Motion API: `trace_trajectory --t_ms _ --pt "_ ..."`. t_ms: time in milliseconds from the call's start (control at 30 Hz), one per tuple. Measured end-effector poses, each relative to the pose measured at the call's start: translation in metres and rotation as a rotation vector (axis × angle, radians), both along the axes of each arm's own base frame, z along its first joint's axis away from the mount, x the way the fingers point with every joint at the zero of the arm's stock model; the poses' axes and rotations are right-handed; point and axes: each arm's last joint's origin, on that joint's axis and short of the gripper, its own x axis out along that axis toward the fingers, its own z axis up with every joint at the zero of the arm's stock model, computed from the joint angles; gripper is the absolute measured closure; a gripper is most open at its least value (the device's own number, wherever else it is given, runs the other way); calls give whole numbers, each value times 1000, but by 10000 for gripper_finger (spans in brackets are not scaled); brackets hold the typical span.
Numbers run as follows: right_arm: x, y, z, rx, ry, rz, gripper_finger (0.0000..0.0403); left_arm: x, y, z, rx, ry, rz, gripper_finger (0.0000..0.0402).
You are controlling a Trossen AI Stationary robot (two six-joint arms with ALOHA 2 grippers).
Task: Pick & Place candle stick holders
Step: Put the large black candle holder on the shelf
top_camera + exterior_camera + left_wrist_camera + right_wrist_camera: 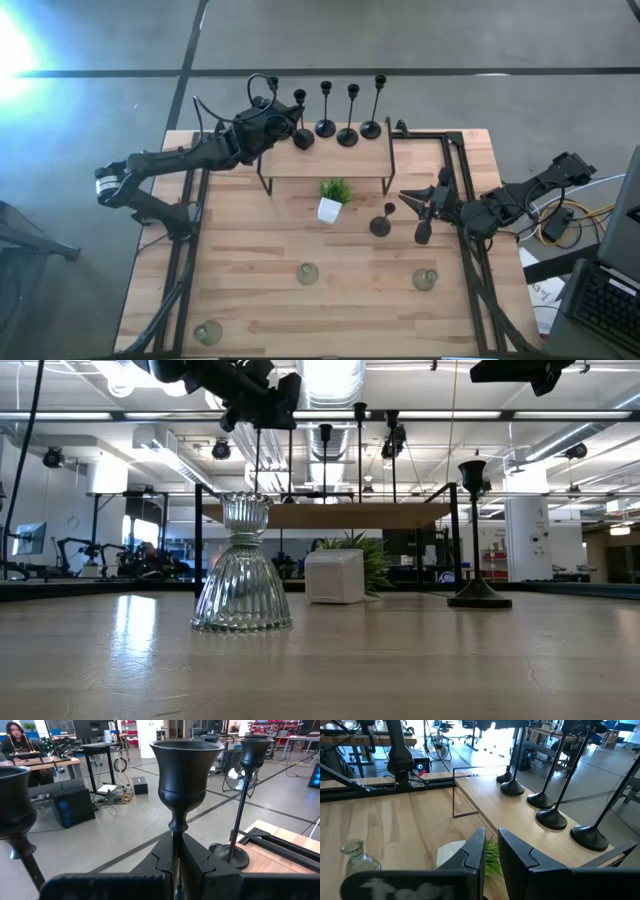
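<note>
The left gripper [283,128] is clamped tight on the thin stem of a slim black metal candle stick holder [186,775] near the left end of the raised wooden shelf [325,160], the landmark of this tabletop. In the left wrist view the stem vanishes between the dark fingers [162,857], and the holder's base is hidden, so whether it rests on the shelf cannot be told. Four more black holders [325,128] line the shelf's far edge, three to the right of the grip and one to its left, close together with little room between their round bases.

In front of the shelf lies a small spiky green plant in a white cube pot [333,200], on its side. To its right, a sixth black holder [381,223] stands on the light wooden table [250,250]. Just right of that holder hangs the right gripper [424,222], its jaws drawn narrow with only a slim gap and apparently empty, though the overhead view is too small to be sure.

Three squat, ribbed, pale-greenish glass holders sit well in front of the shelf: one [307,273] at centre, one [425,279] to the right, one [208,332] by the table's near left edge, partly cut off from easy reading. Wide bare wood lies between them. Black frame rails [470,200] run along both table sides.
</note>
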Motion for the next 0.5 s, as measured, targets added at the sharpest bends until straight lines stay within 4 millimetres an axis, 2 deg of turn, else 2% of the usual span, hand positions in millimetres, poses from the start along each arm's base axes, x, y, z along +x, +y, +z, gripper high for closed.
trace_trajectory --t_ms 500 --pt "0 0 0 0 0 0 360 -1 3 -3 -22 17 1 387"
